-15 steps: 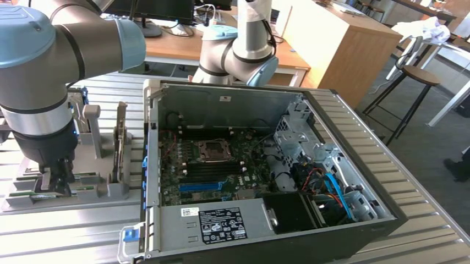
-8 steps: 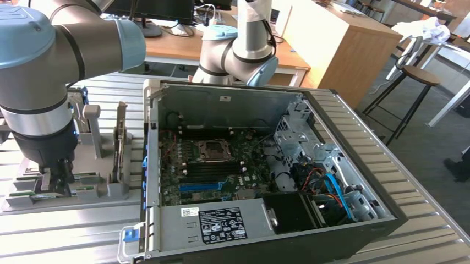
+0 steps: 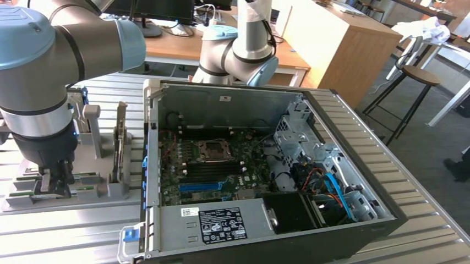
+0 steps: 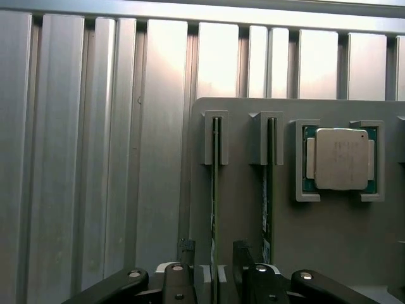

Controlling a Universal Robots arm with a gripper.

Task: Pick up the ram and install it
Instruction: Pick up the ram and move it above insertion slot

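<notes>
The ram (image 4: 215, 190) stands on edge in a slot of the grey holder (image 4: 240, 215), seen as a thin green line. My gripper (image 4: 215, 263) is open and straddles it, one finger (image 4: 186, 256) on each side with a gap to the stick. A second green stick (image 4: 268, 190) stands in the neighbouring slot. In the exterior view my gripper (image 3: 55, 187) is low over the holder (image 3: 110, 192) at that view's left, beside the open computer case (image 3: 309, 102).
A square processor chip (image 4: 342, 158) rests in a pocket of the holder. An upright expansion card (image 3: 120, 143) stands between my gripper and the case. Inside the case lie the motherboard (image 3: 213, 170) and a blue slot (image 3: 200, 186). Another arm (image 3: 246, 52) stands behind it.
</notes>
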